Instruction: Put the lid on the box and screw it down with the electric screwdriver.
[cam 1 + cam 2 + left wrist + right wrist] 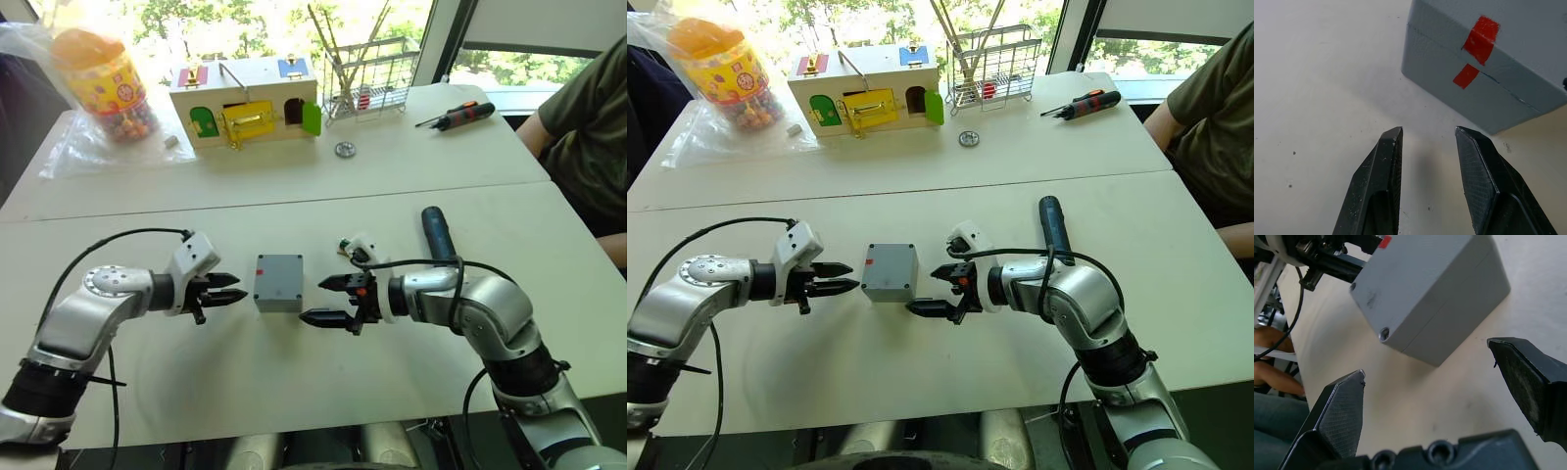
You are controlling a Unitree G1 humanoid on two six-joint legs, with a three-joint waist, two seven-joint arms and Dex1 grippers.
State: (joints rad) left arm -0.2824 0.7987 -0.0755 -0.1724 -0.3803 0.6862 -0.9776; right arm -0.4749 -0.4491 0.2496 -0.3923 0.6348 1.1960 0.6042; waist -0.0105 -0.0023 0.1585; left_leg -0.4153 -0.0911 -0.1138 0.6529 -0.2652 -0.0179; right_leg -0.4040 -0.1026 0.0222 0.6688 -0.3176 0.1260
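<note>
The grey box (278,303) stands mid-table with the lid (279,274) lying on top; a seam and two red tape marks (1480,33) show on its side, and a corner screw hole (1383,334) is visible. To the box's left my left gripper (233,287) points at it from a short gap, open a little and empty. On the other side my right gripper (325,301) is open wide, empty, its fingertips (1342,396) just short of the box. The electric screwdriver (438,233) lies on the table behind my right forearm.
At the back stand a wooden toy house (245,110), a jar of coloured pieces (103,83) on a plastic bag and a wire rack (367,83). A small metal ring (344,149) and a red-and-black screwdriver (460,116) lie nearby. A person (588,127) sits at the right.
</note>
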